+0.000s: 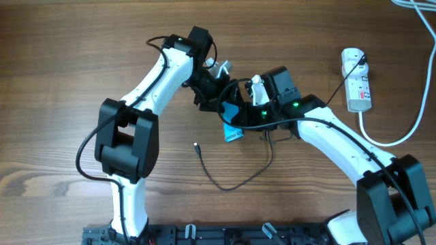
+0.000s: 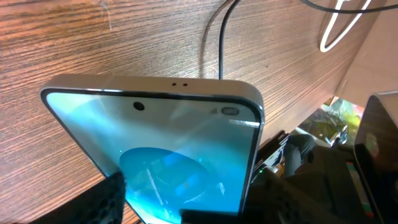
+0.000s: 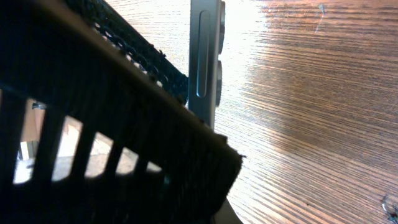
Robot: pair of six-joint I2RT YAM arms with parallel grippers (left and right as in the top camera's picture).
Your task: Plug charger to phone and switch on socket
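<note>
The two arms meet mid-bench, the left arm point(image 1: 153, 82) from the near left and the right arm point(image 1: 327, 136) from the near right, and between them they hide most of the phone point(image 1: 233, 131). Overhead, only a cyan strip and its lettered end show below the wrists.

The left wrist view is filled by the phone's screen point(image 2: 180, 143), with a dark finger point(image 2: 106, 199) against its lower left edge. The left jaws are open around the phone's lower part. In the right wrist view a black finger pad point(image 3: 112, 124) covers the foreground, and the right jaws are nearly closed.

The phone is tilted off the bench point(image 1: 61, 47), edge-on to the right wrist camera point(image 3: 205, 62). Its long axis runs roughly far to near, with the camera-hole end toward the left wrist.

There is one charger point(image 1: 225, 185), looped on the wood near the phone, with its connector point(image 1: 196, 145) lying free to the phone's left and not touching it. One socket point(image 1: 357, 80) lies well apart at the far right, holding a black plug and one white cord point(image 1: 390, 141).
</note>
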